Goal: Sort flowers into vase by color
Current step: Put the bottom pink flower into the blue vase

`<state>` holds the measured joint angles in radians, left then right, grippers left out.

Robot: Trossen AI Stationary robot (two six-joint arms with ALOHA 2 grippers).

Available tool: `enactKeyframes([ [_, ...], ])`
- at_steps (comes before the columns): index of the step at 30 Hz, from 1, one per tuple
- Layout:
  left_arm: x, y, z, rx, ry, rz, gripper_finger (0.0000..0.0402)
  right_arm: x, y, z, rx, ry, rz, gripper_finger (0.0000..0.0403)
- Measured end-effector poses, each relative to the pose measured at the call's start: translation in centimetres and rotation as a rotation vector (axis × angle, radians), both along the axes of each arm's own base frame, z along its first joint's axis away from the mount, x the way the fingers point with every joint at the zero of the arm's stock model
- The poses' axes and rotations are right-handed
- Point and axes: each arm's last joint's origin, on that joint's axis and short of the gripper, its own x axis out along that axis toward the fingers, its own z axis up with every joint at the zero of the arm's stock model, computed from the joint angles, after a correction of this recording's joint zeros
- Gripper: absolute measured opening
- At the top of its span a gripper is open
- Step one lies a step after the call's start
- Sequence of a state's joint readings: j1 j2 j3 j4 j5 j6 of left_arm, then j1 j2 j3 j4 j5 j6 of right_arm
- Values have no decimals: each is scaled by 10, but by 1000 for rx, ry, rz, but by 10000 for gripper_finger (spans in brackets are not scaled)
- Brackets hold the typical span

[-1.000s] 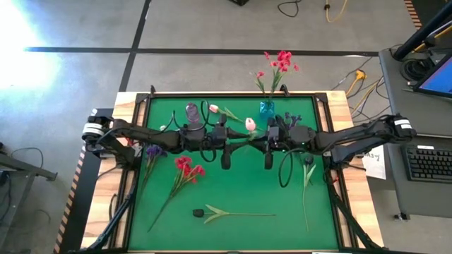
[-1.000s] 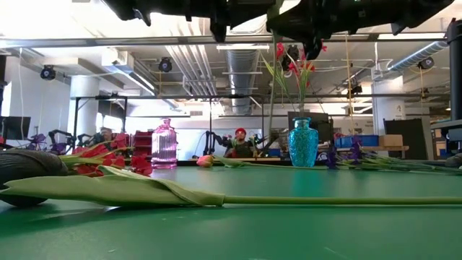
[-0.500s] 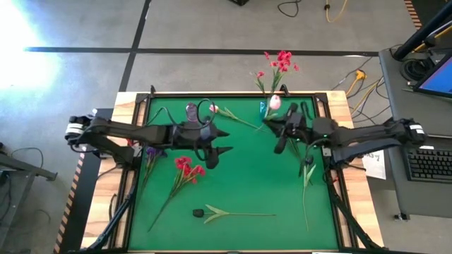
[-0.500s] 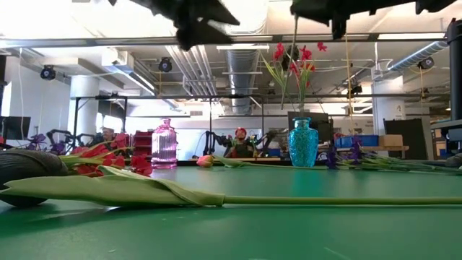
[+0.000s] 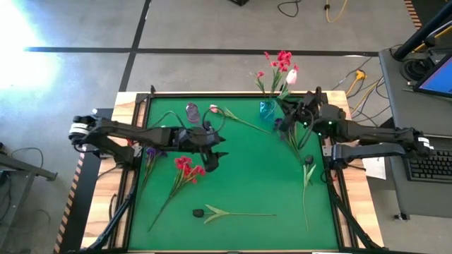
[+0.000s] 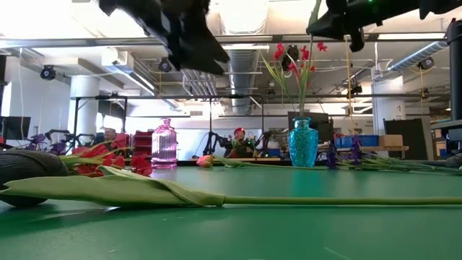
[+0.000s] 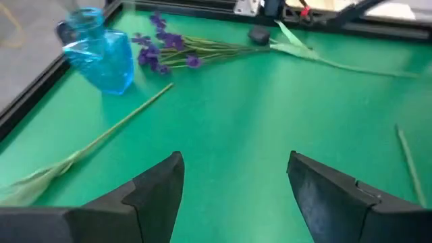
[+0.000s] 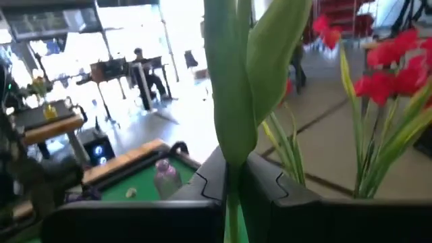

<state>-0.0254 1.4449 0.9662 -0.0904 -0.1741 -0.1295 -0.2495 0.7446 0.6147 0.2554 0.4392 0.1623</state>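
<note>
Holding a pale pink tulip on a long green stem (image 5: 291,76) raised beside the teal glass vase (image 5: 267,108) at the far edge of the green table mat (image 5: 247,176), right gripper (image 5: 305,115) clamped tight on the stem. Red spray flowers (image 5: 281,62) standing in that vase. Left gripper (image 5: 214,156) hanging over the mat near the loose red spray (image 5: 186,167), fingers spread apart, nothing held. Pink-purple glass bottle vase (image 5: 191,111) at far left; purple spray (image 5: 152,151), dark tulip (image 5: 200,212) lying flat.
</note>
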Motion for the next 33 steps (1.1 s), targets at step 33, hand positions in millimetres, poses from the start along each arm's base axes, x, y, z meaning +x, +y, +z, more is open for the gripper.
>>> enactKeyframes([
  [33, 32, 0, -83, 77, 154, -52, 210, 17, -39, -11, -65, 32, -216, 18],
])
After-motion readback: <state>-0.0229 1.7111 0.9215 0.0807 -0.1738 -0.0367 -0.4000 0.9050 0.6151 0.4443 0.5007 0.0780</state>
